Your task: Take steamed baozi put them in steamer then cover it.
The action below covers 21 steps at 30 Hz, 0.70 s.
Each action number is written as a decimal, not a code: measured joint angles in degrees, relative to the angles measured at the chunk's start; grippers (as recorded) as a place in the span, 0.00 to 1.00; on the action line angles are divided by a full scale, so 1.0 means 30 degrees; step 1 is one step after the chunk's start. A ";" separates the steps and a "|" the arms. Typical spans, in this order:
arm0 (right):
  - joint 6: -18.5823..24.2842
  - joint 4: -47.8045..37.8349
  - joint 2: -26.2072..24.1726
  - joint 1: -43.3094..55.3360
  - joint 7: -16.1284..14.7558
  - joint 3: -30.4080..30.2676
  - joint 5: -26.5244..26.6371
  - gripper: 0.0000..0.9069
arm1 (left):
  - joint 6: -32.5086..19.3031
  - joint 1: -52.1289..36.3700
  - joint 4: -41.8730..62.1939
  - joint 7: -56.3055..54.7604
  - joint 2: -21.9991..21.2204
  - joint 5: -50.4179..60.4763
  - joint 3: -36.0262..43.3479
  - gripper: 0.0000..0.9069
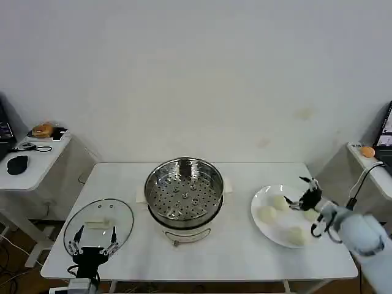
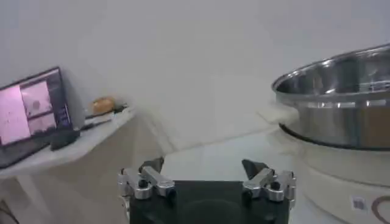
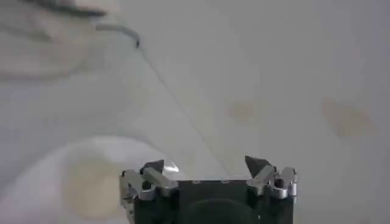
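While no writing reads, right gripper (image 1: 304, 191) hovers open over baozi (image 1: 267, 214).

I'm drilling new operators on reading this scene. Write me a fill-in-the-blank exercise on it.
1. The baozi lie on a white ____.
2. The steamer holds ____ buns.
3. The cover lies flat on the table, on the steamer's ____ side in the head view.
4. The ____ gripper hovers open over the baozi, while the left gripper waits open near the cover.

Missing words: plate; no; left; right
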 measured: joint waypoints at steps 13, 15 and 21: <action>0.2123 -0.4812 -0.1436 1.0107 -0.6824 -1.0123 -0.2504 1.00 | 0.0118 -0.0194 -0.0456 0.0412 0.0188 0.0343 -0.0635 1.00; 0.2427 -0.5465 -0.1298 1.1117 -0.7456 -1.1347 -0.2750 1.00 | 0.0121 -0.0193 -0.0506 0.0452 0.0185 0.0362 -0.0727 1.00; 0.3003 -0.7389 -0.0434 1.3258 -0.8603 -1.4198 -0.3284 1.00 | 0.0112 -0.0137 -0.0387 0.0530 0.0311 0.0395 -0.1026 1.00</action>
